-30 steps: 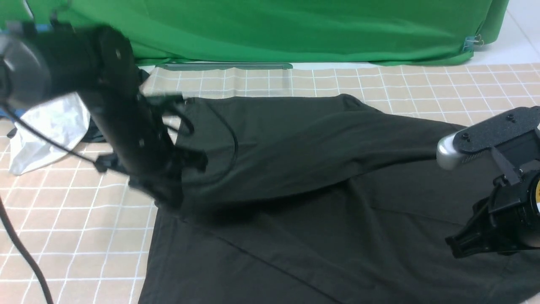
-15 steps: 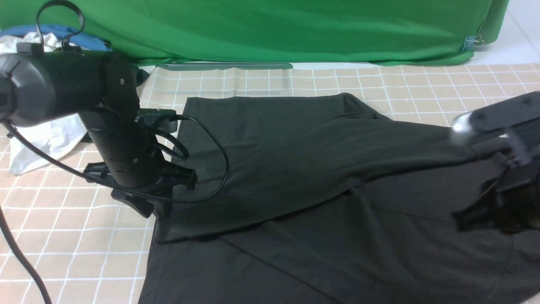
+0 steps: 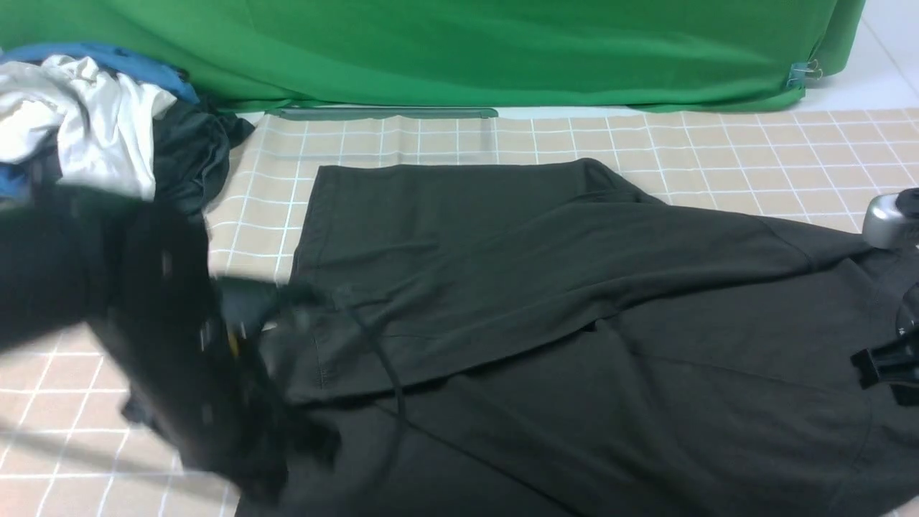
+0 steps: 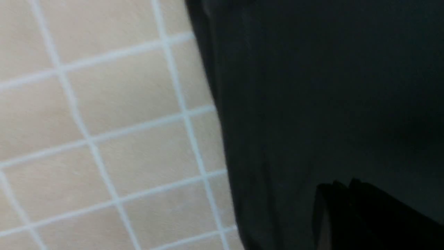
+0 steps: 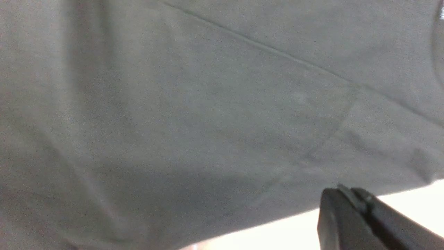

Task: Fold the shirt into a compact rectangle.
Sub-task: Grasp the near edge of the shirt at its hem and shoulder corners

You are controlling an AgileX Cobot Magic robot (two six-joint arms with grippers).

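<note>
the shirt (image 3: 546,301) lies spread over the checked cloth (image 3: 502,140), filling the middle and right of my front view and running off its near edge. its far part is doubled over toward me, and that flap's edge slants across the body from the near left up toward the right.

my left arm (image 3: 165,345) is a dark blur at the near left, over the shirt's left edge. on the left wrist camera the left gripper (image 4: 341,185) has its fingers pressed together above the shirt, near where it meets bare cloth; i see no fabric pinched between them.

my right arm (image 3: 894,215) shows only at the right border, over the shirt's right side. on the right wrist camera the right gripper (image 5: 347,191) is closed too, tips together with nothing between them, above the shirt's edge beside a pale surface.

a pile (image 3: 93,122) of white, blue and dark clothes sits at the far left, apart from the shirt, before the green backdrop (image 3: 502,50).
</note>
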